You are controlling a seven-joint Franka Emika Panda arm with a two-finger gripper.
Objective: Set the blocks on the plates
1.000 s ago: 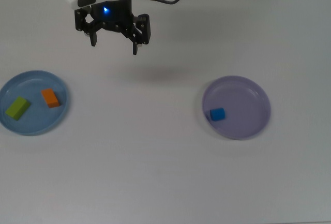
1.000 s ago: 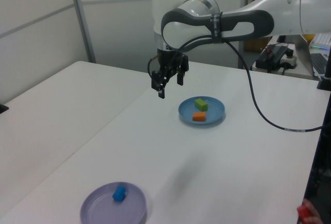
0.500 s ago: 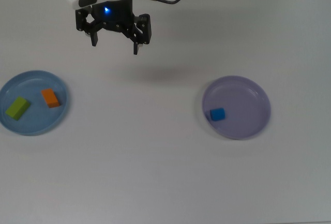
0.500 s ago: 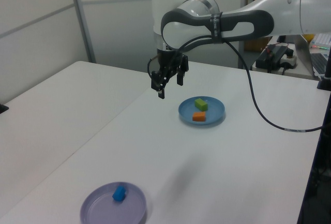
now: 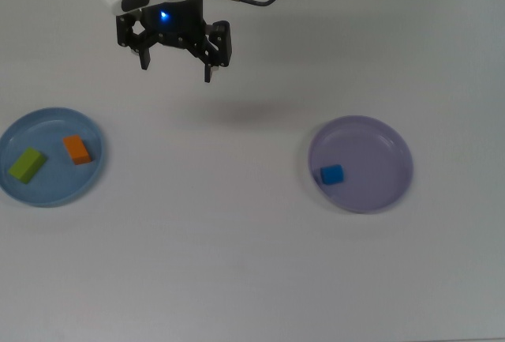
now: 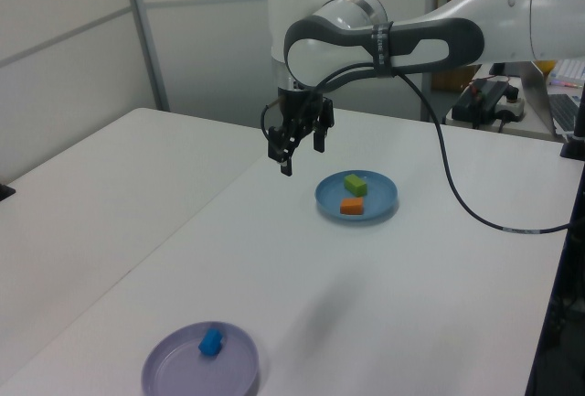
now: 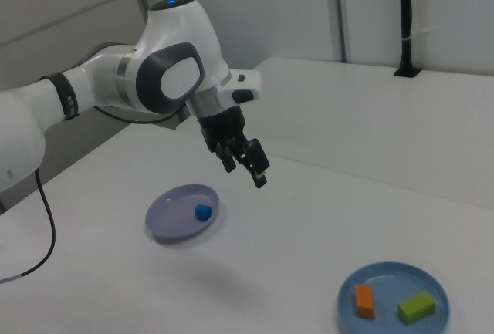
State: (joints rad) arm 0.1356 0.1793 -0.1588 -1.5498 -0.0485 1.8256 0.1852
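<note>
So, three blocks are down on plates. The light blue plate (image 5: 49, 156) sits near the top view's left edge and carries two oblongs lying flat and slightly apart: a green block (image 5: 28, 165) and an orange block (image 5: 77, 149). The lavender plate (image 5: 360, 163) lies well apart, toward the top view's right, with a small blue block (image 5: 331, 174) close to its left rim. The blocks are plain solid colours, each far smaller than the plate under it.

The end effector (image 5: 175, 65) hangs in the air above the white counter (image 5: 237, 263), toward the far side in the top view and between the two plates, nearer the blue one. Its dark fingers (image 5: 208, 69) are spread apart with nothing between them; a small blue light glows on its body.

Against the picture from a second ago, the arm and the three blocks sit just where they were. A small red thing that showed then at the top view's upper edge, and in the left view's lower right corner, is gone from sight.

The counter between the plates and along the near side is bare. The blue plate almost meets the top view's left border.
</note>
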